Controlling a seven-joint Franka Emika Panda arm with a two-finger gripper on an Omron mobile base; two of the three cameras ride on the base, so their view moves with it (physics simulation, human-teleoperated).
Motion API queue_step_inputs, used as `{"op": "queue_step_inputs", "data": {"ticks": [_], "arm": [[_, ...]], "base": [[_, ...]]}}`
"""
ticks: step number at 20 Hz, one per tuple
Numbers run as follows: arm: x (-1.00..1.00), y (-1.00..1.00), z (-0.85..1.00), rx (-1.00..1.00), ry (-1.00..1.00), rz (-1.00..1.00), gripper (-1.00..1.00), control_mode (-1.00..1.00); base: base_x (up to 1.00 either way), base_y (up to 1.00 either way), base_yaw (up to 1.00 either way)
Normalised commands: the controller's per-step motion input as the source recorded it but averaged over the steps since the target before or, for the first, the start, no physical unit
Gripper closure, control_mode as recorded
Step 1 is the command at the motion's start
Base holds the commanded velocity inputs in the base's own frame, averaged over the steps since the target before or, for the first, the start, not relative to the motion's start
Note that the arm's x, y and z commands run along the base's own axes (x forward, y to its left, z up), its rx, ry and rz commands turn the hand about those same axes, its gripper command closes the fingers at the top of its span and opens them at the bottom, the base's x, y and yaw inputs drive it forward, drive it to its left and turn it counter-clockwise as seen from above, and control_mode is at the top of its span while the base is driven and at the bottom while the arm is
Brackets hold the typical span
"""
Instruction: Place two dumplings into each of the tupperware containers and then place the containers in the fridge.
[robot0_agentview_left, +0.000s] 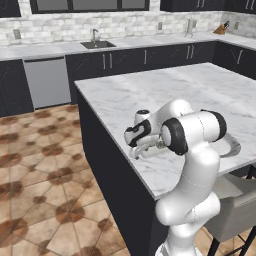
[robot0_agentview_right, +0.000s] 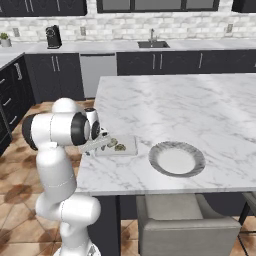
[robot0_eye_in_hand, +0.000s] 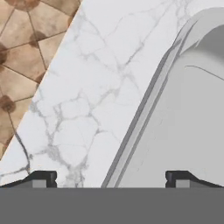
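A shallow grey-white tupperware container (robot0_agentview_right: 125, 148) lies near the left front corner of the marble island (robot0_agentview_right: 200, 110), with two olive dumplings (robot0_agentview_right: 120, 147) inside it. My gripper (robot0_agentview_right: 100, 143) reaches it from the left, low over the counter, and is open. In the hand view the container's rim (robot0_eye_in_hand: 144, 113) runs diagonally between the two fingertips (robot0_eye_in_hand: 41, 178), one over bare marble and the other over the tray's pale inside (robot0_eye_in_hand: 188, 122). From the left base view the gripper (robot0_agentview_left: 142, 150) is at the container (robot0_agentview_left: 152, 151), half hidden by my forearm. The fridge is out of view.
A round grey-rimmed plate (robot0_agentview_right: 176, 159) sits to the right of the container. A grey chair (robot0_agentview_right: 185, 220) stands under the island's front edge. The island's left edge (robot0_eye_in_hand: 48, 74) drops to the tiled floor (robot0_agentview_left: 40, 165). The sink (robot0_agentview_right: 152, 44) is on the back counter.
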Motion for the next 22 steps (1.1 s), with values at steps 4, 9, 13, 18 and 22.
{"op": "queue_step_inputs", "data": {"ticks": [4, 9, 13, 18, 22], "arm": [[0.0, 0.0, -0.79, -0.1, 0.11, 0.0, -1.0, -1.0], [-0.08, -0.01, -0.64, -0.07, 0.08, 0.0, 1.0, -1.0], [-0.29, -0.12, -0.48, 0.0, 0.02, 0.0, 1.0, -1.0], [-0.54, -0.06, -0.24, 0.0, 0.05, 0.0, 1.0, -1.0], [-0.93, 0.01, 0.0, -0.02, 0.08, -0.03, 1.0, -1.0]], "base": [[0.0, 0.0, 0.0], [0.0, 0.0, 0.0], [0.0, 0.0, 0.0], [0.0, 0.0, 0.0], [0.0, 0.0, 0.0]]}}
